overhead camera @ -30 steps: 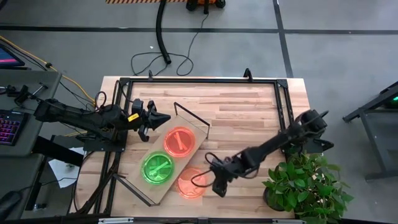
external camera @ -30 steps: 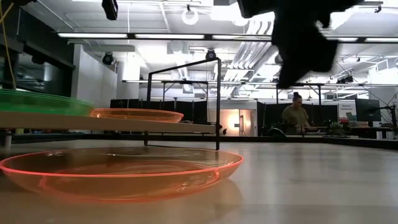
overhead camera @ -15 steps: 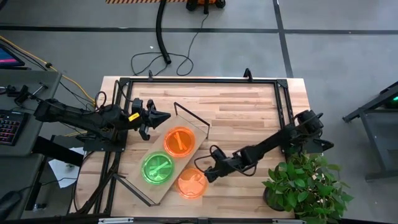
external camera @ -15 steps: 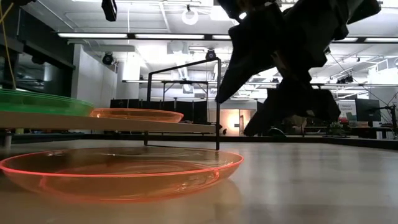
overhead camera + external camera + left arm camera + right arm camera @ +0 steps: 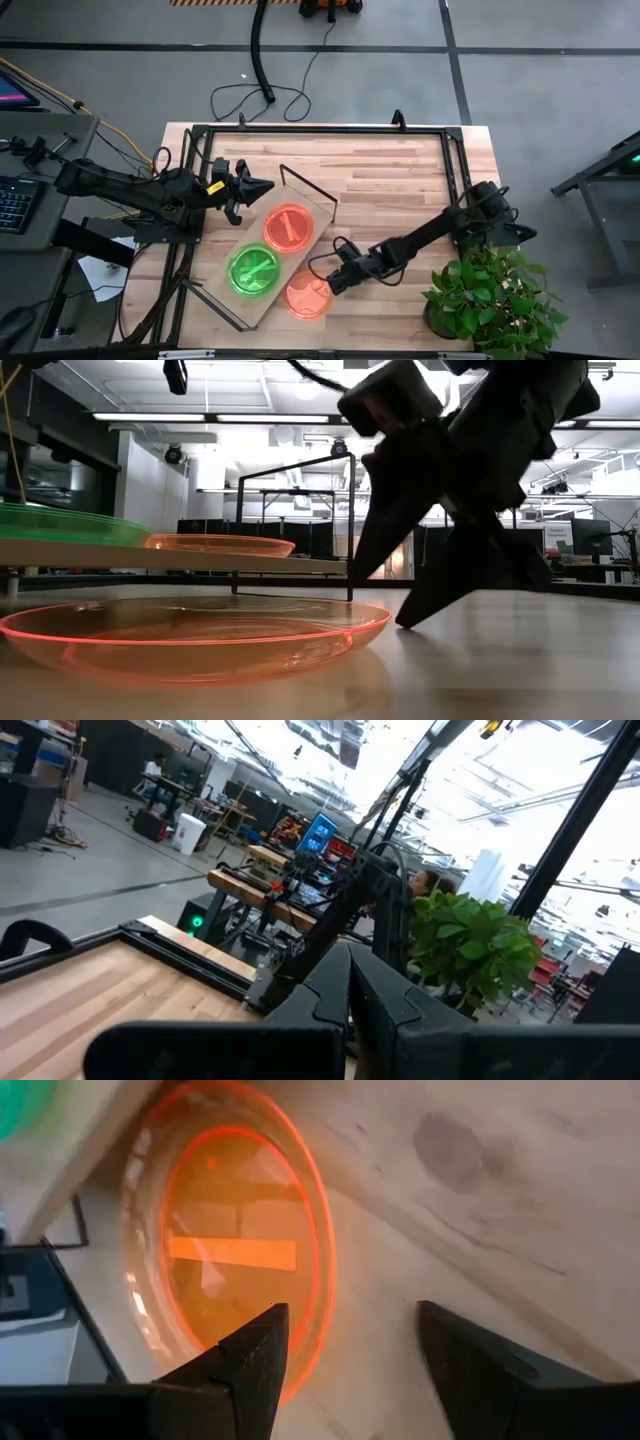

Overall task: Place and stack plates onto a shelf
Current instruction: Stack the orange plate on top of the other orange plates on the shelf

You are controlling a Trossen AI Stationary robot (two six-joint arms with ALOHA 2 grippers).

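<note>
An orange plate (image 5: 308, 297) (image 5: 190, 635) (image 5: 230, 1250) lies flat on the table beside the shelf. On the light-wood shelf (image 5: 222, 298) (image 5: 200, 558) sit another orange plate (image 5: 288, 227) (image 5: 220, 545) and a green plate (image 5: 255, 270) (image 5: 60, 525). My right gripper (image 5: 335, 278) (image 5: 378, 603) (image 5: 350, 1345) is open and low at the loose plate's right rim, one finger over the rim and the other over bare table. My left gripper (image 5: 258, 189) (image 5: 350, 990) is shut and hovers by the shelf's far end. My right gripper comes slanting down from the table's right at the loose orange plate's right rim (image 5: 318, 1295), its fingers spread on either side of that rim. Whether a finger (image 5: 255, 1350) touches the rim, I cannot tell.
A black wire frame (image 5: 310, 185) (image 5: 300, 490) stands at the shelf's far end. A black rail frame (image 5: 320, 128) runs around the tabletop. A potted plant (image 5: 490, 295) stands at the table's near right corner. Bare planks lie between the shelf and the right arm.
My right gripper has swung from pointing at the near edge to pointing left at the loose orange plate, and has come down to table height at the plate's right rim. The plates and my left arm have kept still.
</note>
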